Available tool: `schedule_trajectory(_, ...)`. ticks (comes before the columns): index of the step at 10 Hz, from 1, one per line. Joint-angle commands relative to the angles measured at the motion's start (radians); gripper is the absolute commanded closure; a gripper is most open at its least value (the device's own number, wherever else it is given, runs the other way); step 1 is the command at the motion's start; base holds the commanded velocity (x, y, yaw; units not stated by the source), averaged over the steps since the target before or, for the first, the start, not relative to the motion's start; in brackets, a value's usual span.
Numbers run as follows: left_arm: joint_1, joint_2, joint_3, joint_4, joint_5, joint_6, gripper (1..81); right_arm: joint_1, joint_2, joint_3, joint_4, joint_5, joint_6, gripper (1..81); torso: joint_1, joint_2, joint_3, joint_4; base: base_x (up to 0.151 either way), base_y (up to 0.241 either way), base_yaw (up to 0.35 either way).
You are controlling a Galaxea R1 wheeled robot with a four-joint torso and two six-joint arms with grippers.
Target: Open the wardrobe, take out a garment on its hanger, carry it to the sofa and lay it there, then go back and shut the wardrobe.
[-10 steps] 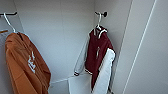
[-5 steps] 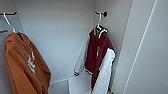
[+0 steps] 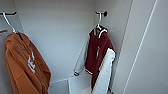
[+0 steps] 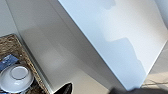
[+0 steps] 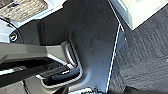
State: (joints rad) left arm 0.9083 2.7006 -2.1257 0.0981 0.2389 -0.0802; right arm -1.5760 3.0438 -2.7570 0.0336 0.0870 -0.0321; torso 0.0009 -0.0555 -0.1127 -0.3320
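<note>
Fingers first, and honestly there's not much to go on. In the left wrist view a dark pointed tip (image 4: 65, 88) pokes up at the edge of the shot, probably part of the left fingers, but I can't tell whether they're open or closed, or whether they have anything. Same story for the right wrist view: a dark tip (image 5: 64, 90) at the edge, no way to tell how it's set.

Moving outward from the left arm: it's next to a big flat white panel (image 4: 120, 37), and off to one side there's a woven mat (image 4: 15, 50) with a white bowl (image 4: 15, 78) sitting on it and something blue (image 4: 7, 62) just beside the bowl.

Around the right arm it's mostly the robot's own dark base (image 5: 95, 42), with dark carpet (image 5: 147, 60) next to it and a white corner of furniture (image 5: 135, 10) near the carpet's edge.

Head view looks into the open wardrobe (image 3: 60, 32), white inside. The garment (image 3: 98, 53), maroon body with white sleeves, hangs on its white hanger (image 3: 99, 21), hooked over a dark round peg (image 3: 103, 13) in the back right corner. Well apart on the left, an orange jacket (image 3: 25, 67) hangs on its own white hanger (image 3: 7, 21) from a dark rail (image 3: 8, 13).
</note>
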Motion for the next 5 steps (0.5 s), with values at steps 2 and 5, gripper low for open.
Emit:
schedule_trajectory(2,-0.188,-0.062,0.11,-0.015,0.053,-0.05,1.0,0.041,-0.003,-0.004,0.005,-0.052,0.001,1.0,0.0,0.0,0.0,0.0,0.0,0.0,0.0)
schedule_trajectory(5,-0.263,-0.073,0.136,-0.015,0.095,-0.079,1.0,0.043,-0.003,-0.004,0.003,-0.052,0.001,1.0,0.001,0.0,0.0,0.0,0.0,0.0,0.0)
